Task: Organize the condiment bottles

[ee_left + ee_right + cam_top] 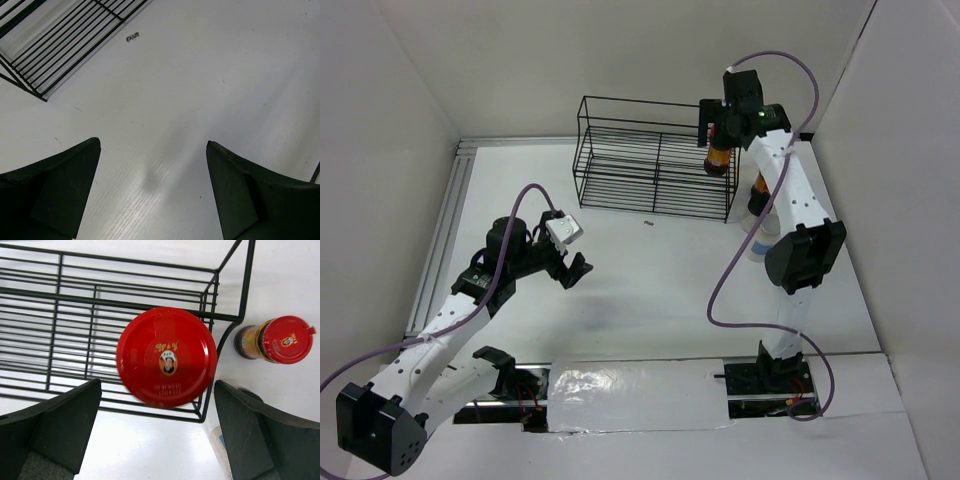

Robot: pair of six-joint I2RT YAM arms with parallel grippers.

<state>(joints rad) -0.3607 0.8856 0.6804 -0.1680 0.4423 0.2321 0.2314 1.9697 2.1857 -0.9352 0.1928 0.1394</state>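
My right gripper (156,385) is wide open straight above the upright bottle (166,357) in the far-edge rack (55,315); left gripper (152,145) wide, empty.

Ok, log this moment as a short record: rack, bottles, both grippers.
rack: black wire rack, far from the arm bases
first bottle: amber bottle with red cap, upright at the rack's right end
second bottle: red-capped bottle standing outside the rack, beside that end
right gripper: open, fingers either side of the first bottle's cap
left gripper: open, empty
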